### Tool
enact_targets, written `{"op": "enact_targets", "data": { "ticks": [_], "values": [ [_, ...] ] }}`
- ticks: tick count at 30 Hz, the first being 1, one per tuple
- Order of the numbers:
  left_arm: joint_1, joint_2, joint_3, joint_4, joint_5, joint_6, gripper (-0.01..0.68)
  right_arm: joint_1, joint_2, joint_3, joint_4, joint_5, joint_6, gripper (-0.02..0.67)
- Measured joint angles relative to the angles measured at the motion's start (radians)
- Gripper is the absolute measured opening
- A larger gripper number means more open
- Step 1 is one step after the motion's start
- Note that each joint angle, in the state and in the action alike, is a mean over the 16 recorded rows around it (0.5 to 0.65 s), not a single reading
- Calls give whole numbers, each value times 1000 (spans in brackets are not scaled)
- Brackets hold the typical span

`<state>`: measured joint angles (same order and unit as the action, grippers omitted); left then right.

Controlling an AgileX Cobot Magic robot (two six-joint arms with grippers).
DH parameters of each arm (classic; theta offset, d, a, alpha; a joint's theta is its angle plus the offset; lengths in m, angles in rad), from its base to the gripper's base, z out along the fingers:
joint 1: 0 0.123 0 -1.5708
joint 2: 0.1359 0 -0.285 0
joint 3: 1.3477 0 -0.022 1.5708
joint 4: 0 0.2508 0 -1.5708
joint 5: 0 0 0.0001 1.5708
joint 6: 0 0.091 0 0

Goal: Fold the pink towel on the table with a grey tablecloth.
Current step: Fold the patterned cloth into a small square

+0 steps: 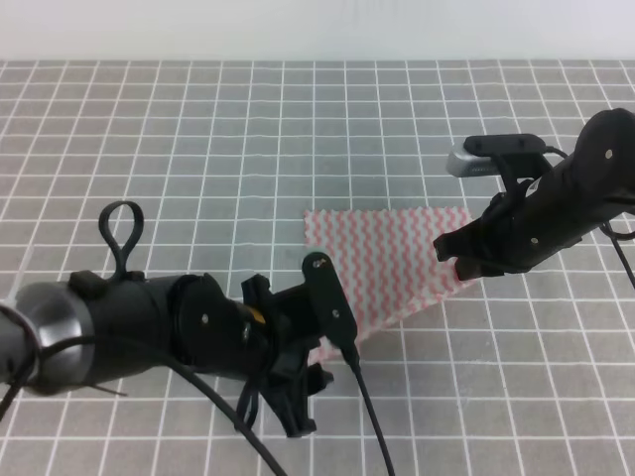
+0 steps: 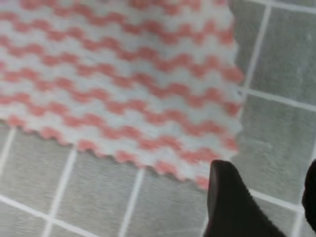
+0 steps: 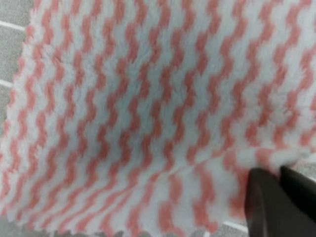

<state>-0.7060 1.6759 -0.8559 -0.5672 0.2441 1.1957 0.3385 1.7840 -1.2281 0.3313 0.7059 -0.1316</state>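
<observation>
Your right gripper [image 1: 458, 260] clamps the pink towel [image 1: 382, 260] corner, lifting it for folding; left gripper [image 2: 261, 197], jaws seemingly parted, approaches the near corner.

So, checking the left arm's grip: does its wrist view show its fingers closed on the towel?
No, the left finger sits over bare grey cloth, just off the towel corner.

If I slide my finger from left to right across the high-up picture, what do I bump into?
The left arm's hand → the pink towel lying on the grey tablecloth → the right arm's hand at the towel's right edge.
</observation>
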Motion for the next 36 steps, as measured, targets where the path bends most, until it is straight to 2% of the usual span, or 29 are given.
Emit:
{"op": "enact_targets", "data": {
  "ticks": [36],
  "values": [
    [0, 14, 1, -2, -105, 46, 303, 0, -1, 1, 22, -67, 0, -15]
  ]
}}
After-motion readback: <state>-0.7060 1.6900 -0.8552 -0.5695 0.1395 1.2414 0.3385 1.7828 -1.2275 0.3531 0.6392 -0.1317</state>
